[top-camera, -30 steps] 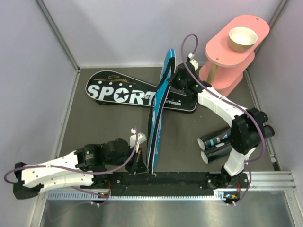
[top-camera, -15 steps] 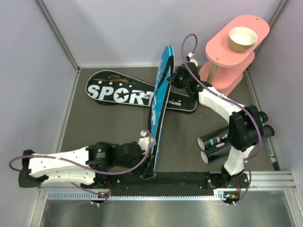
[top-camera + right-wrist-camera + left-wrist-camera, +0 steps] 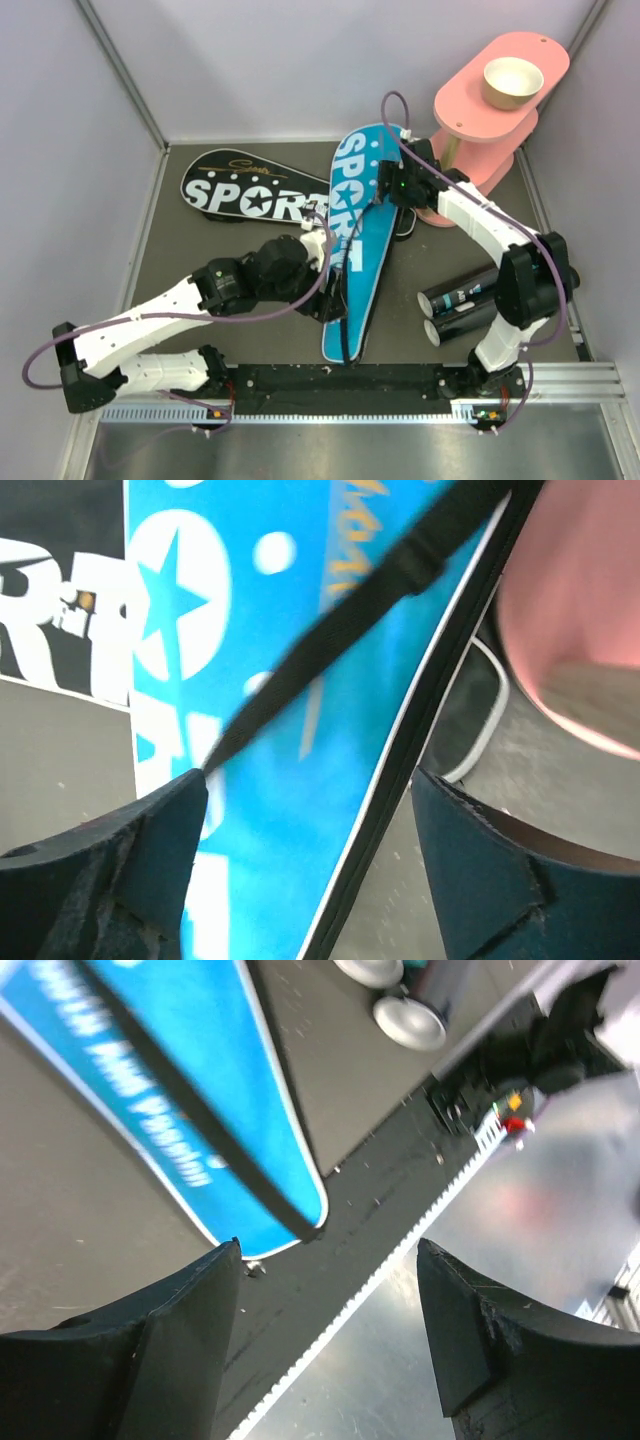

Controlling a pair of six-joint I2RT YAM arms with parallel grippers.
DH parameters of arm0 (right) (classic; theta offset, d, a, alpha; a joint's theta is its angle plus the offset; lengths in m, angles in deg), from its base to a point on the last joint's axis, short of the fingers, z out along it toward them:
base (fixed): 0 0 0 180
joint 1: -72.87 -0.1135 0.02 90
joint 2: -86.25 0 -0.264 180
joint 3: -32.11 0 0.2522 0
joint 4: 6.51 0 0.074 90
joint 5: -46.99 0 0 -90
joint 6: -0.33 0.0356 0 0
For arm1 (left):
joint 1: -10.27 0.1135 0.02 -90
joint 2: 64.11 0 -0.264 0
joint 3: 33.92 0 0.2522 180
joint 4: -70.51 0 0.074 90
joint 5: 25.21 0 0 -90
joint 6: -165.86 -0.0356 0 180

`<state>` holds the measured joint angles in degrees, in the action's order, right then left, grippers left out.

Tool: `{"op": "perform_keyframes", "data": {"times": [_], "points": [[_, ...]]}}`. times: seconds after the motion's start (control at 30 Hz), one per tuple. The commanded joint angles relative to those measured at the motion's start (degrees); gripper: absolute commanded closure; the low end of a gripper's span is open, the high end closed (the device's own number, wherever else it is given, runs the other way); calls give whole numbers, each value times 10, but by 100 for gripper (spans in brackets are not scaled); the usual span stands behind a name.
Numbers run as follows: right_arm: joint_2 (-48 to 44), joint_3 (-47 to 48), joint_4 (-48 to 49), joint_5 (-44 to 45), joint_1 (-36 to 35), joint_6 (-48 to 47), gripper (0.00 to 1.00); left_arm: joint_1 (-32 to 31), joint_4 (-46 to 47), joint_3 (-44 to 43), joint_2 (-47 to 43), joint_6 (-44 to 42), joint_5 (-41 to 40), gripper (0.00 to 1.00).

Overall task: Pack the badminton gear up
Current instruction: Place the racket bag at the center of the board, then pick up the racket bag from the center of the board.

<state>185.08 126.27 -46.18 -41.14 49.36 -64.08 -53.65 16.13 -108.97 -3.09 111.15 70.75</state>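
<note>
Top external view shows my left hand (image 3: 332, 303) and right hand (image 3: 386, 186) both spread wide and empty above the blue racket bag (image 3: 358, 245), which lies flat on the surface (image 3: 200, 265) across the black racket bag (image 3: 240, 190), probably laid face-up for loading.

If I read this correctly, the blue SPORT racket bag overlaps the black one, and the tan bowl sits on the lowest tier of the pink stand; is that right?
Not quite: the tan bowl sits on the top tier of the pink stand, as the top external view shows. The rest holds: the blue SPORT racket bag overlaps the black one.
</note>
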Motion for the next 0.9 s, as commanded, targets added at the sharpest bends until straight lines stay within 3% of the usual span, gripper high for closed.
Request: {"op": "perform_keyframes", "data": {"times": [0.0,0.17,0.3,0.4,0.5,0.63,0.7,0.73,0.87], "points": [[-91,-1,-114,89,-24,-52,16,64,28,-8,-17,-22,36,25],[-127,-42,-106,58,-32,-61,15,87,27,-25,-4,-29,30,25],[-152,-104,-64,-40,-36,-47,14,95,32,-24,9,-21,18,25],[-195,-152,-27,-93,-37,-12,14,135,97,7,22,-17,57,24],[-272,-190,3,-134,-41,-4,15,226,189,42,74,8,167,25],[-363,-212,-5,-157,-41,-26,16,339,330,64,197,67,205,27],[-401,-223,-10,-174,-41,-32,15,370,444,70,257,113,259,31],[-437,-226,-11,-178,-41,-35,15,389,450,55,320,123,279,31],[-507,-236,-19,-186,-40,-45,13,394,470,-19,416,101,275,31]]}}
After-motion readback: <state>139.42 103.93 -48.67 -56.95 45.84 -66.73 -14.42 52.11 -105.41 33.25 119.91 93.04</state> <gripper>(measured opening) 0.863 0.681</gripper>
